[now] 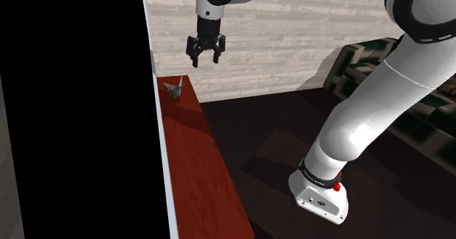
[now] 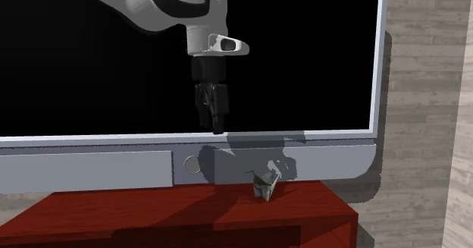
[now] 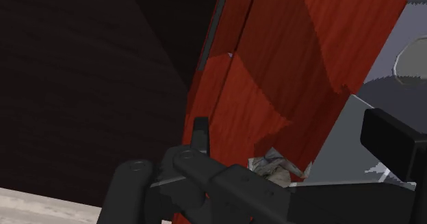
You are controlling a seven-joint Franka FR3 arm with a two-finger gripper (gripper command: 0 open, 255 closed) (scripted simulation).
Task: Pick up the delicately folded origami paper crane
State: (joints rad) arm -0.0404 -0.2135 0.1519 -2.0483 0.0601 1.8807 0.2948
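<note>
- Big flat black panel (image 2: 303, 57) in a pale grey frame (image 2: 91, 169), upright. It takes up the shoulder view's left and most of the 2nd ext view.
- Pale plank wall (image 1: 292, 33) behind. Dark floor (image 1: 270, 157) below.
- White arm (image 1: 365, 106) reaches from the shoulder view's lower right, up & over to the left, wrist pointing down.
- Red wood-grain cabinet top (image 1: 194, 172) runs along the foot of the panel. The arm's shadow lies across it.
- Gripper (image 1: 204, 62) hangs in the air above the far end of the cabinet, touching nothing. Claw apart: two prongs w/ a clear gap in the shoulder view. In the wrist view the fingers (image 3: 199, 132) stand wide, nothing between them.
- Paper crane (image 1: 174, 90), grey-white, small, sits on the cabinet top at the far end, close to the frame.
- In the 2nd ext view the crane (image 2: 264, 186) is below the gripper (image 2: 216, 127) & off to that view's right, well apart.
- In the wrist view the crane (image 3: 274, 166) shows low, just past the gripper body, on red wood.
</note>
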